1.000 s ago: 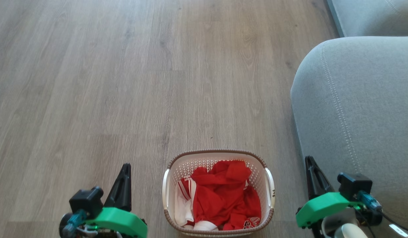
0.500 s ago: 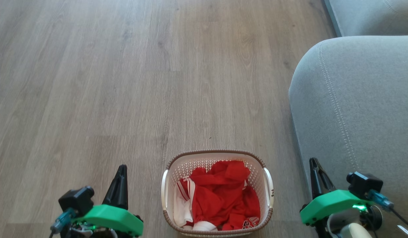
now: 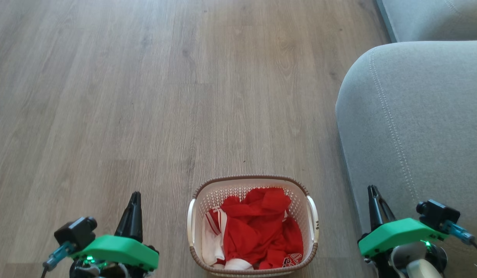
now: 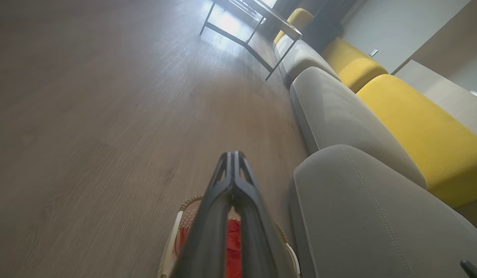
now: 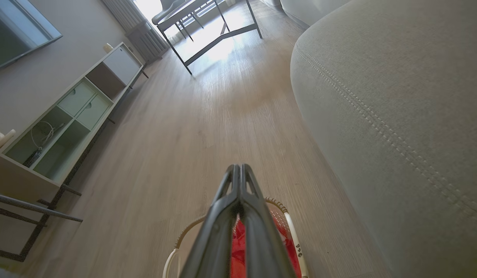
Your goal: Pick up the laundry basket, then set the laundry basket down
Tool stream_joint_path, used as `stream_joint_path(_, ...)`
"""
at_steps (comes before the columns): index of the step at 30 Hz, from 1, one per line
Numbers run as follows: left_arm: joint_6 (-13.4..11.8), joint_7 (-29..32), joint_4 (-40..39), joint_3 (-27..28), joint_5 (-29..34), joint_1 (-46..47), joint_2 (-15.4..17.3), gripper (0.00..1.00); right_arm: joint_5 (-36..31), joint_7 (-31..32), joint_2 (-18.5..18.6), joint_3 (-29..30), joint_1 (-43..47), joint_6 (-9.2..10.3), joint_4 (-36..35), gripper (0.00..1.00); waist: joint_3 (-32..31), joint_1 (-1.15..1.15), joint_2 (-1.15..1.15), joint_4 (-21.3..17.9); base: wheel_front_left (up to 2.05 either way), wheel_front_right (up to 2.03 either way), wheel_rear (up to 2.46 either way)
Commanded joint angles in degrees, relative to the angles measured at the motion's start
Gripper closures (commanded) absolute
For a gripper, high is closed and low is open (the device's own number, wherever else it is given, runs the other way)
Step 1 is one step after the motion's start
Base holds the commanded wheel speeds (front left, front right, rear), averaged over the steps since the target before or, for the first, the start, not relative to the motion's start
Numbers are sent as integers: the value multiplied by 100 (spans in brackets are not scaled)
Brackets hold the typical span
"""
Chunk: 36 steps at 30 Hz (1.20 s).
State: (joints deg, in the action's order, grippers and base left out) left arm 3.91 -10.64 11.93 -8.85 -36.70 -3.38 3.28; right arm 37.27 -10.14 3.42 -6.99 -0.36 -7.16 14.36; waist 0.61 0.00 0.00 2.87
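The left gripper (image 3: 133, 199) is seen at the lower left, its two dark fingers pressed together on nothing. The right gripper (image 3: 373, 193) is seen at the lower right, likewise closed and empty. Between them, apart from both, the laundry basket (image 3: 253, 178) is stood upright on the wooden floor (image 3: 145, 96) and is heaped with red and white clothing (image 3: 261, 227). One of its white side handles (image 3: 190, 222) is turned toward each gripper. This layout would be matched equally by a basket waiting to be lifted and by one already put back down. Just right of the basket a grey sofa seat (image 3: 412, 116) is found. The right gripper is shown against it, and contact cannot be judged. Farther off, a metal-legged table (image 4: 279, 21) is seen beyond the sofa row.

The risks are judged as follows. The sofa could be brushed or snagged by any outward swing of the right arm, since little room is left there. The basket, which is judged to be light, could be shoved or tipped if struck from one side by closed fingers, and clothing could be spilled. Should it be carried at all, it could be left tilted by an uneven hold on the handles.
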Motion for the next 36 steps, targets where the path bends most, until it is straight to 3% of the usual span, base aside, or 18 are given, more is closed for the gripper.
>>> stream_joint_path(1, 39, 44, -168, 105, -173, 338, 64, 100, 178, 35, 70, 47, -283, -9, -154, 100, -1, 0, 0, -5, 0, 0, 0)
stream_joint_path(36, 160, 590, -35, 541, -2300, 561, 102, 100, 2280, 568, 98, 436, -387, -18, -115, 100, -17, 0, 0, -112, 0, 0, 0)
